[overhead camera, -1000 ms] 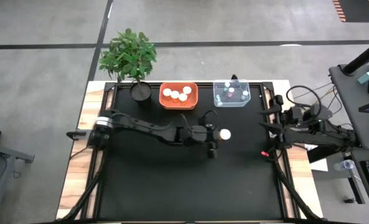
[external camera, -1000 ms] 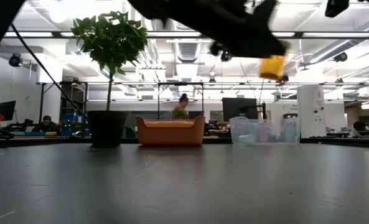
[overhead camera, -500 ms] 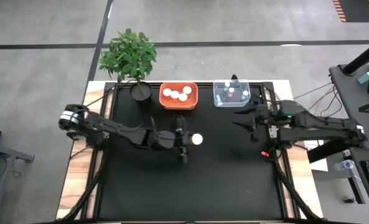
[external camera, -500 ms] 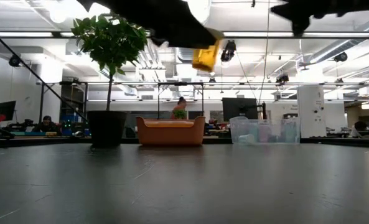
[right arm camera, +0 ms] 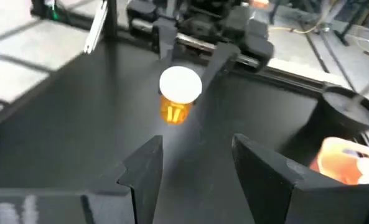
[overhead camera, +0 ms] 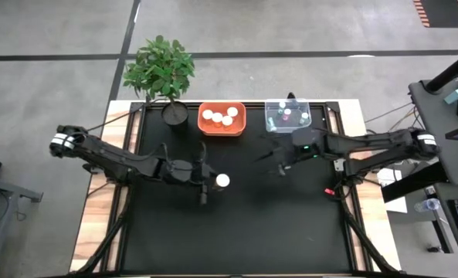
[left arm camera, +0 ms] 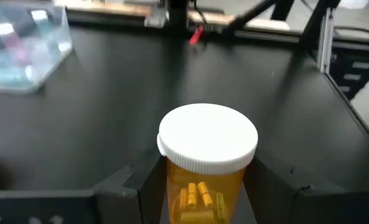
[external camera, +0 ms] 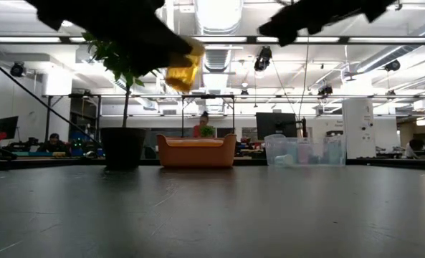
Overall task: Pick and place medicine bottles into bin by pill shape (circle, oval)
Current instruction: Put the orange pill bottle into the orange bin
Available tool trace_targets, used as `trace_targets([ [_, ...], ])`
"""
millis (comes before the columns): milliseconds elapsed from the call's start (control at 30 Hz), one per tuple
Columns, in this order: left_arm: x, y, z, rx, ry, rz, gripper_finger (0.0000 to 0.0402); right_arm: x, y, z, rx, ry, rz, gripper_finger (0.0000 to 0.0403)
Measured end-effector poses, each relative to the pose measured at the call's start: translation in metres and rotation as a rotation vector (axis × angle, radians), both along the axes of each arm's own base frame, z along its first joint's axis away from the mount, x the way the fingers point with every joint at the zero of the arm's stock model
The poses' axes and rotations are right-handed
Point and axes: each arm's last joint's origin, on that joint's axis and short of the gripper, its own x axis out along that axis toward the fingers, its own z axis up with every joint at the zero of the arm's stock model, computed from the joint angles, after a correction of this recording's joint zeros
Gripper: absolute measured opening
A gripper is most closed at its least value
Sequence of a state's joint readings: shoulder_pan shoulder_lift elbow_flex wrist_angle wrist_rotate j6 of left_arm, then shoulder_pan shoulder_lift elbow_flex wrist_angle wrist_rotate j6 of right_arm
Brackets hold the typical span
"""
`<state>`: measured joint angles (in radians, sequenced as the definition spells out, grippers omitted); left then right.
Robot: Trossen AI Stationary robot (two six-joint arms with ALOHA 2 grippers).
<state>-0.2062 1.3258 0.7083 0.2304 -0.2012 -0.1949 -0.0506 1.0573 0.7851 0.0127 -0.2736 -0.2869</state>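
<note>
My left gripper (overhead camera: 215,183) is shut on an amber medicine bottle with a white round cap (overhead camera: 222,181), held high above the middle of the black table; yellow pills show inside it (left arm camera: 200,194). In the low view the bottle (external camera: 183,68) hangs well above the table. My right gripper (overhead camera: 279,164) is open and empty, right of the bottle and in front of the clear bin (overhead camera: 287,116). The right wrist view shows the bottle (right arm camera: 179,94) beyond its open fingers (right arm camera: 144,165). Several white-capped bottles lie in the orange bin (overhead camera: 222,118); tiny bottles stand in the clear bin. My left gripper pinches the bottle's amber body (left arm camera: 172,186) between its two fingers, just under the white cap (left arm camera: 207,138). The fingers (left arm camera: 145,180) come from the table's left, about level. The bottle stands upright with its cap up, lifted clear of the table.
A potted green plant (overhead camera: 161,71) stands at the far left corner, its pot (overhead camera: 174,113) beside the orange bin. Both bins stand along the far edge. Black mat (overhead camera: 236,232) stretches between the grippers and the near edge.
My left gripper has carried the amber bottle toward the table's left edge and a little toward the near edge, keeping it high and upright. My right gripper has come in from the table's right edge toward the middle, in front of the clear bin.
</note>
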Motion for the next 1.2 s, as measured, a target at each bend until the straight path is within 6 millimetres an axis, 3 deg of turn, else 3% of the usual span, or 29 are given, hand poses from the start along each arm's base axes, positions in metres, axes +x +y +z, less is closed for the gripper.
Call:
trace_targets([
  [167, -0.009, -0.001, -0.011, -0.04, 0.033, -0.024, 0.0166, 0.027, 0.01, 0.017, -0.08, -0.042, 0.071, 0.0185],
  [433, -0.017, 0.0, -0.023, -0.067, 0.079, -0.043, 0.0166, 0.069, 0.018, 0.028, -0.128, 0.044, 0.122, 0.0185],
  [867, -0.022, -0.003, -0.024, -0.106, 0.093, -0.136, 0.0166, 0.121, 0.047, 0.023, -0.191, 0.234, 0.36, 0.0184],
  [1200, -0.023, -0.003, -0.024, -0.109, 0.09, -0.142, 0.0166, 0.155, 0.056, 0.02, -0.269, 0.261, 0.344, 0.0222],
])
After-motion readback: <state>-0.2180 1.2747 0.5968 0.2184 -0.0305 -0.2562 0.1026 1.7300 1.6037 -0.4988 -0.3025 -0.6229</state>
